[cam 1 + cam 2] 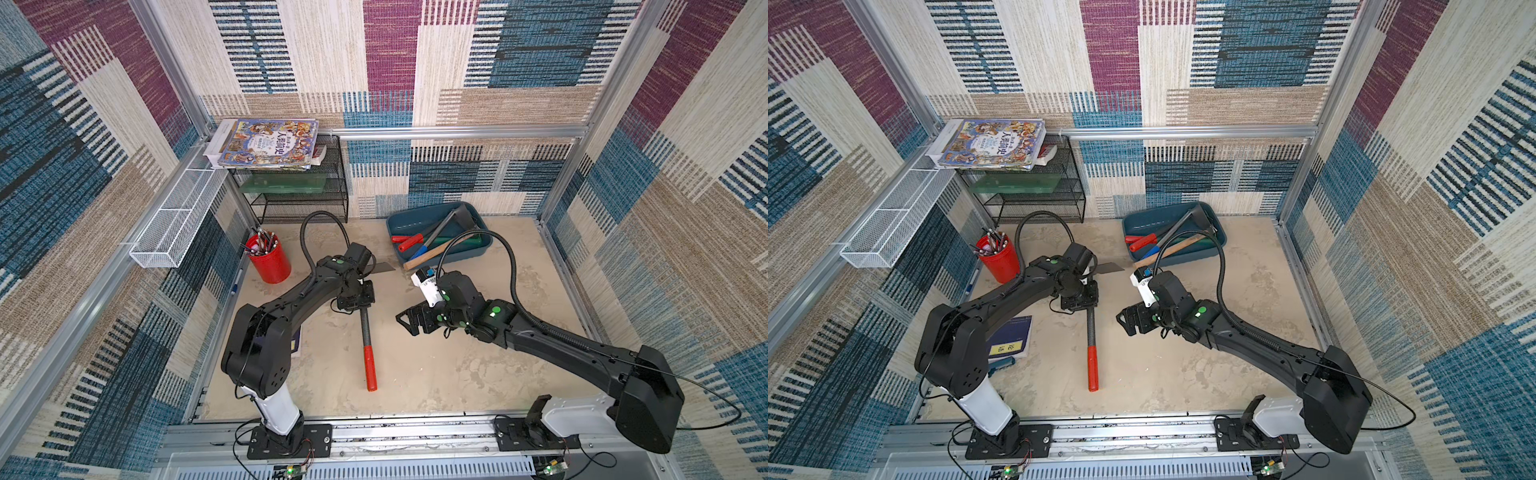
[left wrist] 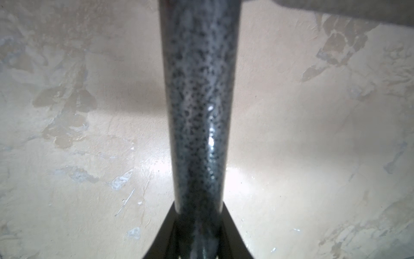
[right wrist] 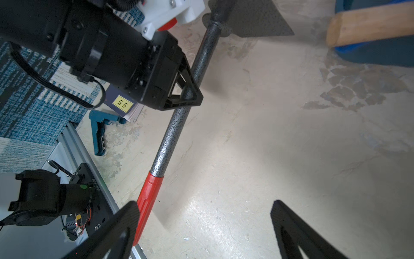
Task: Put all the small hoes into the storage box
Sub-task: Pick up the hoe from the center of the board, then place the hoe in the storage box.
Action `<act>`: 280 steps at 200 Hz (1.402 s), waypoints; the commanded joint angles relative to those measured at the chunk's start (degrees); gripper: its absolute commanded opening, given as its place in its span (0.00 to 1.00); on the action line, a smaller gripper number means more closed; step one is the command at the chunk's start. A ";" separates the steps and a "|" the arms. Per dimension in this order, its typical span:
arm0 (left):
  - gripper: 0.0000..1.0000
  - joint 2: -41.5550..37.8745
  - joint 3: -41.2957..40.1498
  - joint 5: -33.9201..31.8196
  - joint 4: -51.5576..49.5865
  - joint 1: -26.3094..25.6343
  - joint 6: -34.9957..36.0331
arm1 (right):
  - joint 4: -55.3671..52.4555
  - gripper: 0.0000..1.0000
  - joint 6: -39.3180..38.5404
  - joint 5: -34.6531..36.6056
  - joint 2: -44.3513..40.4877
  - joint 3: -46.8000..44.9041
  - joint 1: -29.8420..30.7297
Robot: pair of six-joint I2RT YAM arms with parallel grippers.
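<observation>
In the upper right of the table point(image 1: 457, 374), the storage box point(image 1: 409, 224) holds other tools, perhaps four, though the right arm's cable crosses them. A wooden handle point(image 1: 428, 254) overhangs its near rim. A red pen cup point(image 1: 270, 262) stands at left, before a black wire rack point(image 1: 303, 208). The small hoe point(image 1: 367, 336) lies at the centre, its blade tip close to the box: speckled grey shaft, red grip, dark flat blade. The left claw point(image 1: 357, 300) pinches its shaft near the blade; the right claw point(image 1: 404, 323) hangs spread beside it. One hoe, one box, two claws.
</observation>
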 commanded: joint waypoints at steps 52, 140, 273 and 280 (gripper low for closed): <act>0.00 -1.73 6.01 3.49 -5.67 0.07 6.96 | 3.19 0.96 1.60 -2.95 -1.17 1.35 -3.23; 0.00 3.26 18.08 4.75 -10.41 0.05 13.70 | 4.34 0.95 2.96 -8.34 -3.44 2.53 -7.88; 0.00 13.76 35.29 8.14 -12.15 -0.10 18.71 | 3.19 0.96 4.70 -10.35 -2.71 5.09 -12.10; 0.00 13.99 35.69 8.92 -12.14 -0.10 18.65 | 3.28 0.96 4.80 -10.52 -2.64 5.09 -12.29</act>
